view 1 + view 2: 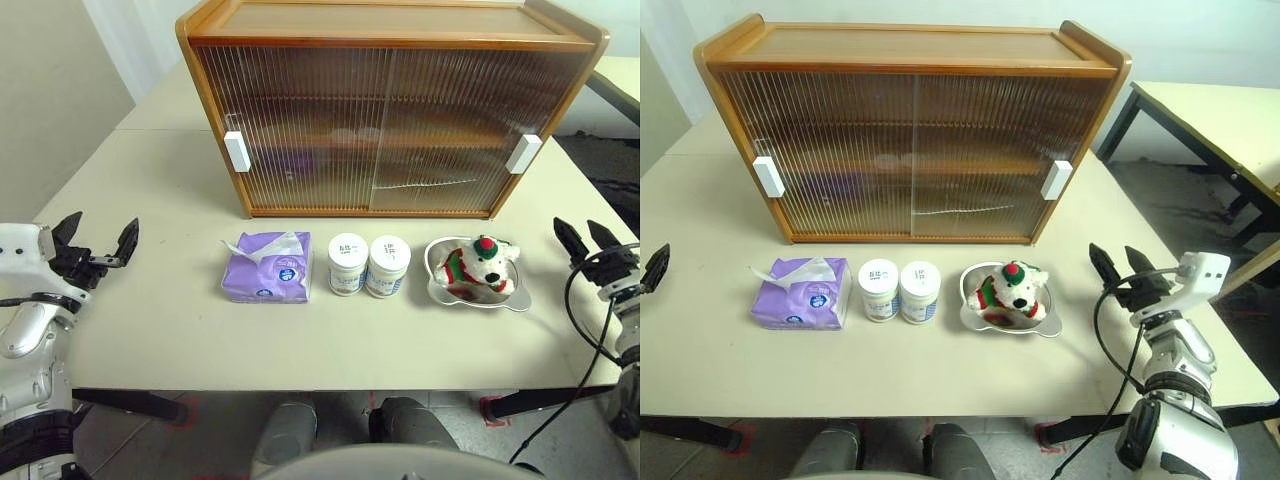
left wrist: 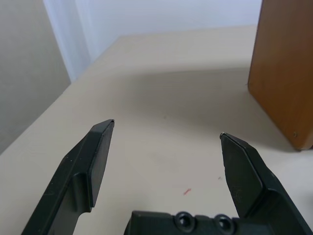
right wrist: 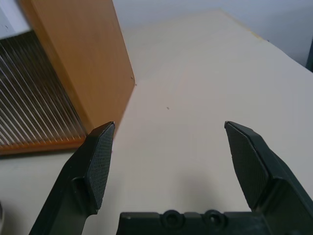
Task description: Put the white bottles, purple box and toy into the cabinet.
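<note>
I have the left hand (image 1: 95,238) spread wide, empty | right hand (image 1: 1118,264) likewise, both at the desk (image 1: 150,340) edges | tissue pack (image 1: 267,267), white jars (image 1: 367,265), plush dog (image 1: 482,264) in steel bowl (image 1: 440,287) lined between | cabinet (image 1: 390,110) beyond, doors shut; left hand nearer its left handle (image 1: 237,151).

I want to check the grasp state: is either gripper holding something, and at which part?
Nothing is held. The left gripper and the right gripper are both open and empty, apart from the objects on the table.
</note>
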Controlling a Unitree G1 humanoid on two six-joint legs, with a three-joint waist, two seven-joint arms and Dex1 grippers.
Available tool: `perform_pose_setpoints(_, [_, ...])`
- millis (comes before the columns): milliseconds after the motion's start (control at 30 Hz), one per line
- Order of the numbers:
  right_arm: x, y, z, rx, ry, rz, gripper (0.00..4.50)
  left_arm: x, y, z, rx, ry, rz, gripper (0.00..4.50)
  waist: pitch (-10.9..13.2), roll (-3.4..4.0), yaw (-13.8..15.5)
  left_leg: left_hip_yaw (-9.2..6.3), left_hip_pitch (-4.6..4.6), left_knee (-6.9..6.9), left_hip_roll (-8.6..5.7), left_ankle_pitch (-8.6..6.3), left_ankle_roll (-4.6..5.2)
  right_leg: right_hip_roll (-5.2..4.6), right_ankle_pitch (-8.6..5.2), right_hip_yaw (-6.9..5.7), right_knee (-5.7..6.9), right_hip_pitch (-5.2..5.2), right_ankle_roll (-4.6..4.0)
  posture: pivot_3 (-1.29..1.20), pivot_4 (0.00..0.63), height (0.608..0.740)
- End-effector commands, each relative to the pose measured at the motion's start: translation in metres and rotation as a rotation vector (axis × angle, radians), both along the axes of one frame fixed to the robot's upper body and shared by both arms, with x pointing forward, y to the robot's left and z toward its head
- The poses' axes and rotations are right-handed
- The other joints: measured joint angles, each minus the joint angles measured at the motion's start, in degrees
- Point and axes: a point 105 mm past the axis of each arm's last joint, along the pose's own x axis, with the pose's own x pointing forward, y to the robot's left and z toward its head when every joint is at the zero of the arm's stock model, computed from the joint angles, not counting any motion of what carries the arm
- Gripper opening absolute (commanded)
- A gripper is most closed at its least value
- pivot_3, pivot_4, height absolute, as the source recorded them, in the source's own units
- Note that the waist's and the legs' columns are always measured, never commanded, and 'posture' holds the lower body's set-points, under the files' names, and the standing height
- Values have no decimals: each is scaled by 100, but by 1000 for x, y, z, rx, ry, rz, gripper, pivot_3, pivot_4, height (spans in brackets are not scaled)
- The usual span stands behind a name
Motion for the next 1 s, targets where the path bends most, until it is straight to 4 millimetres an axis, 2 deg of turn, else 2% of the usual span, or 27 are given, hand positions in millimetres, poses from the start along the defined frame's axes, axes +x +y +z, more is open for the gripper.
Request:
perform_pose_setpoints(33, [4, 5, -2, 4, 2, 1, 4500, -3, 7, 10, 21, -3, 17, 4467, 0, 0, 14, -1, 0, 0, 1, 0, 0, 0, 0, -1, 0, 0, 0, 111, 22, 740])
perform_pose_setpoints(267, [5, 9, -2, 5, -12, 21, 4500, -7, 11, 12, 26, -3, 22, 4467, -4, -1, 25, -3, -1, 0, -1, 0, 0, 0, -1, -2, 1, 0, -2, 104, 30, 740])
perform_pose_setpoints(500, [-3, 0, 13, -20, -40, 69, 4500, -3, 3, 6, -10, -2, -13, 4467, -4, -1, 12, -4, -1, 0, -1, 0, 0, -1, -2, -2, 1, 0, -3, 73, 31, 740])
perform_pose_setpoints(567, [-4, 6, 26, -33, -53, 185, 4500, -1, -2, 6, -13, -3, -33, 4467, -4, -1, -3, -1, -1, 0, -1, 0, -1, 0, -2, -2, 1, 0, -4, 48, 29, 740])
perform_pose_setpoints(667, [-1, 16, 66, 15, -127, 347, 4500, 1, -9, 8, -19, -14, -60, 4467, -3, 1, -35, 8, -1, 1, -6, 1, -2, 1, -2, 0, 1, -1, -4, 22, 33, 740])
perform_pose_setpoints(733, [-4, 36, 84, 5, -136, 511, 4500, 3, -12, 7, -29, -16, -84, 4467, -2, 2, -68, 14, -2, 3, -13, 6, -6, 14, -4, 1, 3, -1, -2, 10, 42, 740])
perform_pose_setpoints(800, [-18, 61, 92, -2, -84, 711, 4500, 6, -20, 8, -37, -9, -129, 4467, 3, -9, -96, 15, -2, 6, -14, 8, -9, 24, -5, 1, 3, 2, -2, 2, 56, 740])
perform_pose_setpoints(867, [-34, 81, 90, -38, 1, 866, 4500, 10, -27, 10, -45, -7, -172, 4038, 16, -36, -97, 15, -2, 6, -14, 11, -17, 29, -14, -2, 3, 5, 2, -4, 62, 740])
perform_pose_setpoints(900, [-41, 88, 88, -56, 30, 915, 4500, 12, -30, 11, -48, -5, -193, 3818, 20, -44, -104, 14, -2, 6, -15, 12, -24, 31, -37, -6, 3, 7, 33, -11, 63, 740])
perform_pose_setpoints(1000, [-54, 106, 86, -105, 69, 1011, 4500, 16, -42, 16, -40, 10, -267, 2815, 33, -52, -141, 21, -7, 17, -18, 29, -61, 32, -51, -16, 3, 5, 55, -23, 62, 740])
